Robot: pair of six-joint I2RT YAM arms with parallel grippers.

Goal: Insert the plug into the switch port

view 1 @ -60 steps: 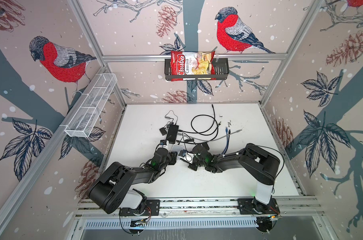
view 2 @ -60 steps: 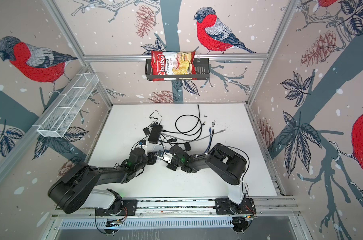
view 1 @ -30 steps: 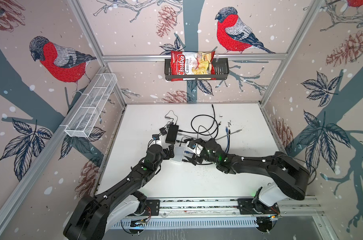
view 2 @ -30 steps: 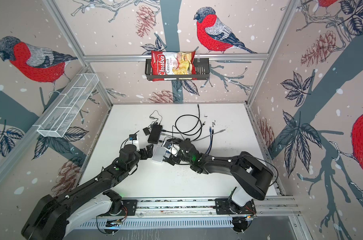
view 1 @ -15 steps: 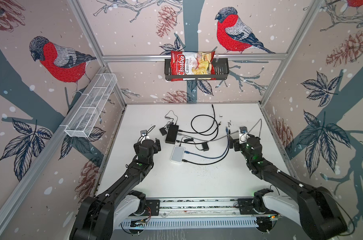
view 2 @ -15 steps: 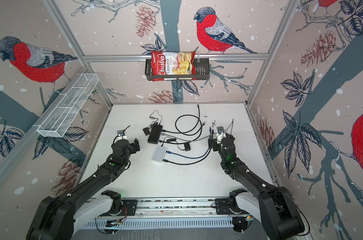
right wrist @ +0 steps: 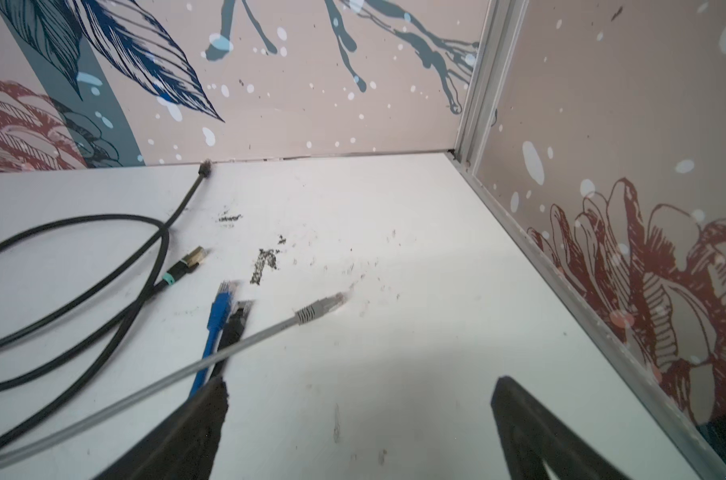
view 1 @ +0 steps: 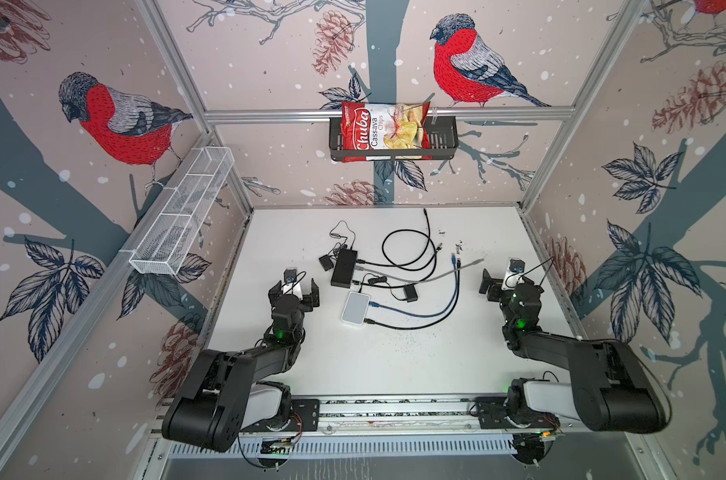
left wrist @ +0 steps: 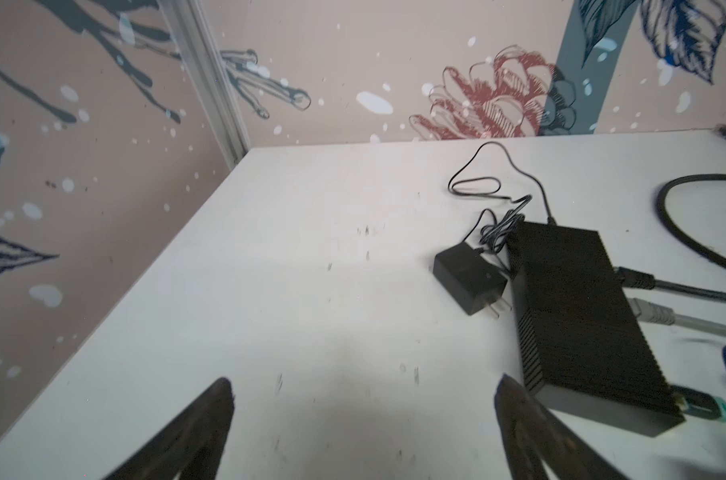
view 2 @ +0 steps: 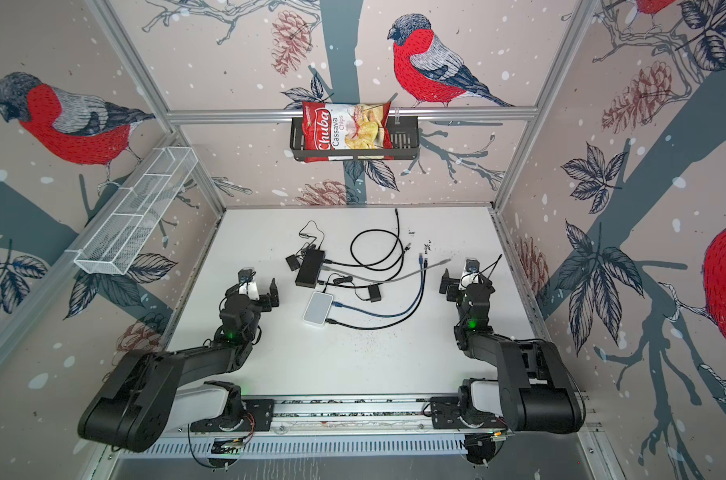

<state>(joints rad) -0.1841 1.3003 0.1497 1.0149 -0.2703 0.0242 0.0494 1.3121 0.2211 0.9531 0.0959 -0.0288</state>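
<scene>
Lying centrally: white switch [view 1: 355, 307], just beside a black ribbed box [view 1: 344, 268].
Plug: blue cable's plug [view 1: 374, 305] met the switch's side, seemingly seated in a port.
Left gripper [view 1: 293, 289]: jaws stood wide apart, empty, left of the switch.
Right gripper [right wrist: 359, 388]: jaws wide, empty, well apart on the right.

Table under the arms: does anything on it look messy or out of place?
Yes. Dark specks are scattered across the white table, like dirt, and the grey plug and blue plug lie loose, plugged into nothing.
</scene>
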